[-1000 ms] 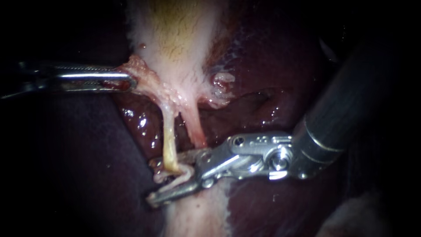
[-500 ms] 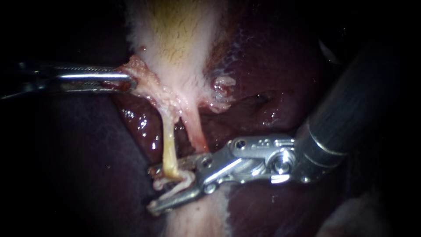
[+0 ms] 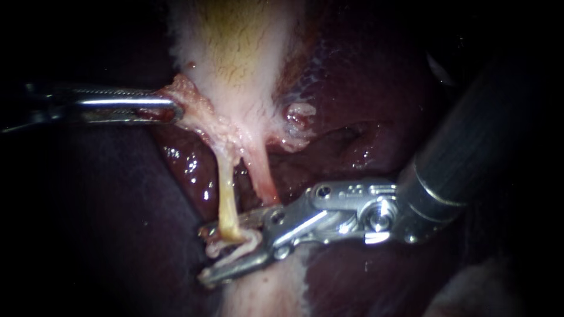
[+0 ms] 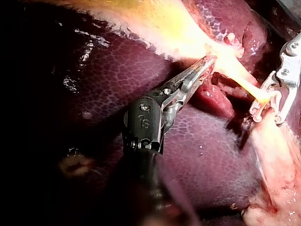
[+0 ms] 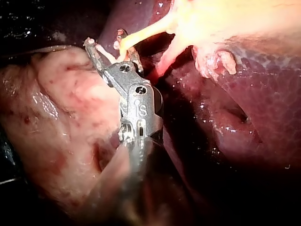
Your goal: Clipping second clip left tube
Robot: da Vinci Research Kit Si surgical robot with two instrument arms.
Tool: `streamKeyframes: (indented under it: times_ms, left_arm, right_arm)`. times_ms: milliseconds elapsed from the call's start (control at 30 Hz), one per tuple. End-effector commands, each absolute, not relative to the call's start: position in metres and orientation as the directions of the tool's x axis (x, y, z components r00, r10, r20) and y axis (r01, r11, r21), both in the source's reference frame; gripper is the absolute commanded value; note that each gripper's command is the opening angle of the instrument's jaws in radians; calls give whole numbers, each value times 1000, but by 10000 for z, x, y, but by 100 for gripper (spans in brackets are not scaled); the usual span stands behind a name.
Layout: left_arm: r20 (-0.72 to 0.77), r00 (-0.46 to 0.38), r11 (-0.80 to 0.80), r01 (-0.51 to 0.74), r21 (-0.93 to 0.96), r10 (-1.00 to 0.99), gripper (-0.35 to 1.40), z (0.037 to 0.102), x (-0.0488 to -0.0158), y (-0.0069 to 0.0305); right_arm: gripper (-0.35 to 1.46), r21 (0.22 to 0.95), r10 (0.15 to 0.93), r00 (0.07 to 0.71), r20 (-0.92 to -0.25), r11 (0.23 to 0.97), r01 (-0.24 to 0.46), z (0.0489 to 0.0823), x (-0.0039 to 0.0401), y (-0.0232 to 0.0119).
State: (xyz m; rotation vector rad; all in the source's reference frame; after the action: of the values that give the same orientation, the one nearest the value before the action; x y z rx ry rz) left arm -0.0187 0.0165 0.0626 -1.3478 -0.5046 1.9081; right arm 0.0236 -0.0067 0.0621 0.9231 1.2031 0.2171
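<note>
endoscope first: the slender steel left instrument (image 3: pixel 171 109) lay in from the left, its jaws clamped together on the ragged lower edge of the pale, yellow-centred gallbladder (image 3: pixel 235 53). from that edge two strands ran down over the dark red, glossy liver (image 3: pixel 364 88): the thin yellowish left tube (image 3: pixel 226 196) and, just beside it, the pinkish right tube (image 3: pixel 264 176). the silver hinged right instrument (image 3: pixel 211 249) sat at the left tube's lower end, jaws apart and straddling it, with a gap showing between them.

over to the left wrist view: the left instrument (image 4: pixel 204 66) had its toothed jaws closed on pale gallbladder (image 4: pixel 155 23) tissue. ahead of it, the left tube (image 4: pixel 244 80) stretched taut across to the right instrument (image 4: pixel 268 110).

right wrist view now: the right instrument (image 5: pixel 106 41) showed spread jaws with the left tube (image 5: pixel 146 30) ending between them. the right tube (image 5: pixel 169 59) ran close beside, and a pale pink fatty mass (image 5: pixel 61 103) lay alongside the shaft.
</note>
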Motion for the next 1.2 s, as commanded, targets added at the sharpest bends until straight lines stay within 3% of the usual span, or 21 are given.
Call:
streamKeyframes:
  times_ms: [33,433,533,733,1000,1200]
  left_arm:
    - [-635,-180,-653,-339,-677,751,-35,626,-187,165]
    - [-635,-180,-654,-339,-677,751,-35,627,-187,166]
    - [-635,-180,-654,-339,-677,751,-35,627,-187,166]
    - [-635,-180,-654,-339,-677,751,-35,627,-187,166]
    - [-635,-180,-654,-339,-677,751,-35,628,-187,166]
    - [-635,-180,-654,-339,-677,751,-35,628,-187,166]
  right_arm:
    - [20,709,597,388,-703,632,313,622,235,-67]
    - [-15,709,597,388,-703,630,316,626,230,-62]
    - [-35,722,608,393,-690,618,311,627,227,-61]
    - [-35,741,612,423,-668,604,295,629,223,-55]
    - [-35,745,596,449,-665,570,346,634,222,-58]
    - [-35,743,595,448,-667,573,345,633,222,-57]
